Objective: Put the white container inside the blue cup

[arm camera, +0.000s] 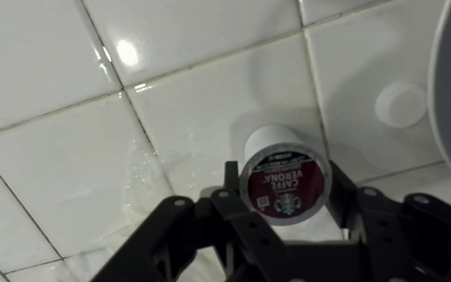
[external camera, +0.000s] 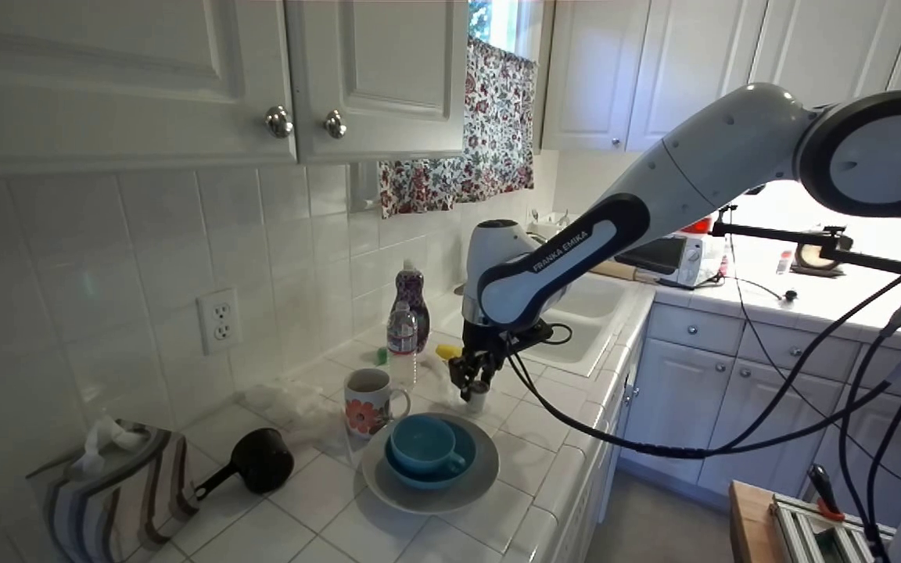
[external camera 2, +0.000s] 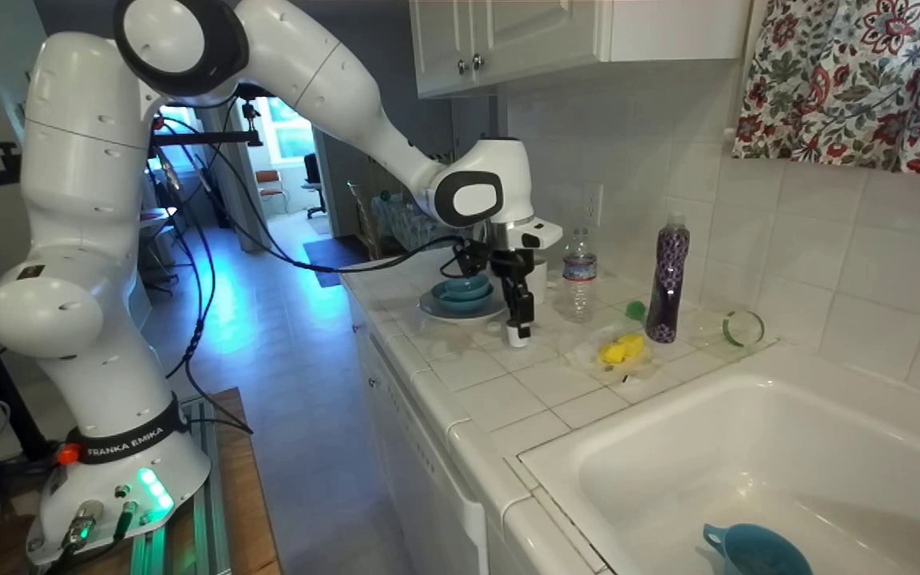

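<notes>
The claw [arm camera: 284,180] is gripping the white container [arm camera: 282,184] by its rim, one finger [arm camera: 231,176] pressing each side; the container is sitting upright between the fingertips, printed top facing up, its base touching or nearly touching the surface [arm camera: 194,113]; nearby, the blue cup [external camera: 423,444] is resting in a teal bowl [external camera: 423,482] on the grey plate [external camera: 427,503].

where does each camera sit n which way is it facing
An exterior view sits nearer the plate, facing along the counter toward the sink; arm, gripper show.
An exterior view sits nearer the sink, facing back toward the plate; arm, base, gripper show.
Wrist view: above the gripper, facing down at the white container; fingers show.
Both exterior views share plate, sink, arm and gripper.
</notes>
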